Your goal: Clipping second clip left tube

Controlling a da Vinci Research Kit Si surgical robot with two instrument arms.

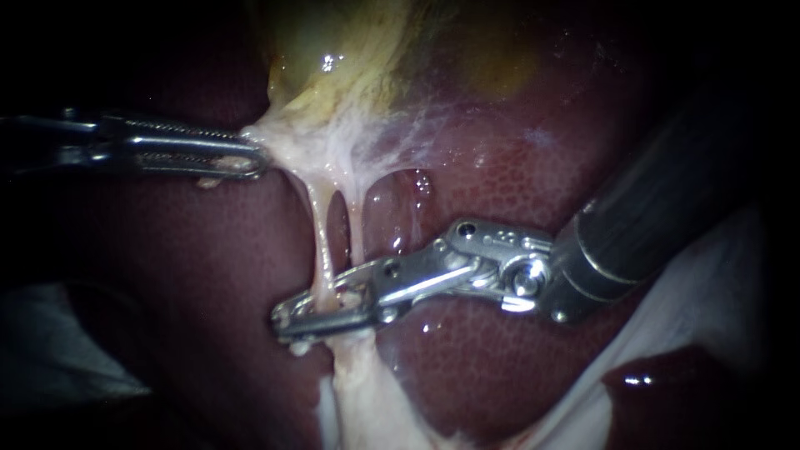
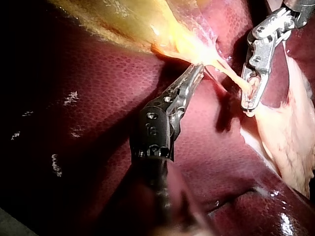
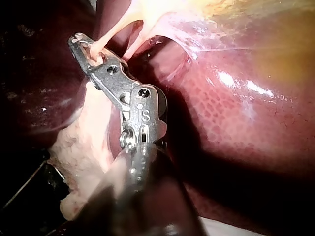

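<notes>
The yellow-green gallbladder lies above the dark red liver. Two pale tubes run down from its whitish neck: the left tube and the right tube. My left instrument comes in from the left, its jaws shut on the white tissue at the gallbladder's neck, which is stretched leftward. My right instrument reaches across from the right, its long jaws closed around the left tube low down. The left wrist view shows my left instrument on the neck and my right instrument astride the tube. In the right wrist view the tube crosses between my right instrument's jaws.
A mass of pale fatty tissue hangs below the tubes. White cloth lies at the lower right, and more of it at the lower left. Liver surface surrounds the tubes on both sides.
</notes>
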